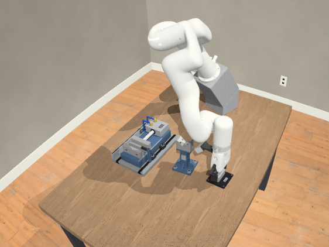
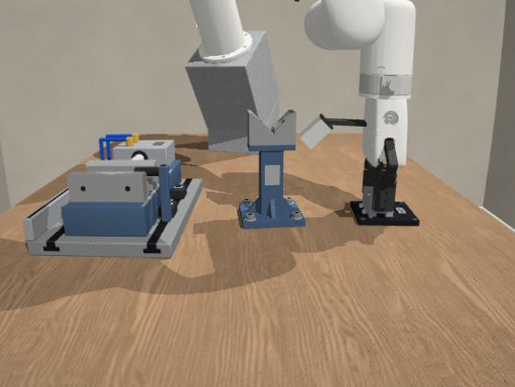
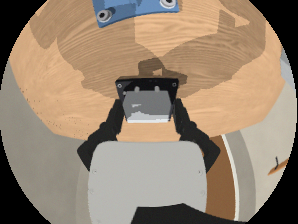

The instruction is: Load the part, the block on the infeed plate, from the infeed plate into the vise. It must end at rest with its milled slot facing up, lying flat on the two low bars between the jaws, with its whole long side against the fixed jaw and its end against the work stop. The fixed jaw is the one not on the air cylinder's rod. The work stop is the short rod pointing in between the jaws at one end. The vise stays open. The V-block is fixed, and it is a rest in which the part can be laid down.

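The part [image 1: 221, 175] [image 2: 367, 200] [image 3: 147, 106], a light grey block, sits on the black infeed plate [image 1: 228, 178] [image 2: 410, 218] [image 3: 162, 82]. My gripper [image 1: 219, 174] [image 2: 378, 201] [image 3: 148, 105] points down and is open, low around the part, one finger on each side. Contact is not clear. The milled slot cannot be made out. The vise [image 1: 134, 159] [image 2: 107, 218] stands open at the left. Its fixed jaw [image 1: 131, 150] [image 2: 105, 185] is nearest the front; the other jaw [image 1: 141, 140] [image 2: 120, 165] is on the rod. The work stop [image 2: 147, 171] points in from the right. The low bars are hidden.
The V-block [image 1: 184, 146] [image 2: 271, 140] stands on a blue pedestal [image 1: 184, 163] [image 2: 272, 202] [image 3: 134, 13] between the vise and infeed plate. A bracketed wrist camera [image 2: 316, 132] sticks out from the wrist towards the V-block. The air cylinder [image 1: 158, 127] [image 2: 163, 151] has blue hoses.
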Tool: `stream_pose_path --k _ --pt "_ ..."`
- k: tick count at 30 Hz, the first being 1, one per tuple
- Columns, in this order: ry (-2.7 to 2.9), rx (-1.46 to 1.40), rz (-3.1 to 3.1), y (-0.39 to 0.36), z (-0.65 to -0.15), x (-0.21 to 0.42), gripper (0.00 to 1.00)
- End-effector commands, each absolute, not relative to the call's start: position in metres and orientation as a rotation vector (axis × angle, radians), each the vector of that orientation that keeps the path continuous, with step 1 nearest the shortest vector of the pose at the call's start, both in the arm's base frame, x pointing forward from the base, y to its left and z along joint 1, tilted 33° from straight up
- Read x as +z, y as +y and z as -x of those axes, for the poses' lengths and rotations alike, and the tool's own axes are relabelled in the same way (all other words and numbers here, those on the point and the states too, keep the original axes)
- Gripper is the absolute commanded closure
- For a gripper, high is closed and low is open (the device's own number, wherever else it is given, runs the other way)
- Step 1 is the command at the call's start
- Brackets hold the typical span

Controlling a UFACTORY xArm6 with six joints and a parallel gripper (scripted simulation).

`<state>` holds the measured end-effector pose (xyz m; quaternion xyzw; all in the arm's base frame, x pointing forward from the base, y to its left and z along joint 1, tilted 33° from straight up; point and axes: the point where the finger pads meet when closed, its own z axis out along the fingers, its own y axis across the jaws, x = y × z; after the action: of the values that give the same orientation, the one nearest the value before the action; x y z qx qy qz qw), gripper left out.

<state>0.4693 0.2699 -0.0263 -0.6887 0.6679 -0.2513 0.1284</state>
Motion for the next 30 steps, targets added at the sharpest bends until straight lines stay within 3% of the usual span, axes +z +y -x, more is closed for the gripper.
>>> stream_pose_path --k 1,2,3,30 --pt "1.940 -0.730 2.001 0.2710 -0.4698 -0.0251 0.11" --pt "1.940 -0.730 2.001 0.2710 -0.4698 -0.0251 0.11" --pt "1.940 -0.730 2.001 0.2710 -0.4698 -0.0251 1.00" --pt "1.940 -0.730 2.001 0.2710 -0.4698 -0.0251 1.00"
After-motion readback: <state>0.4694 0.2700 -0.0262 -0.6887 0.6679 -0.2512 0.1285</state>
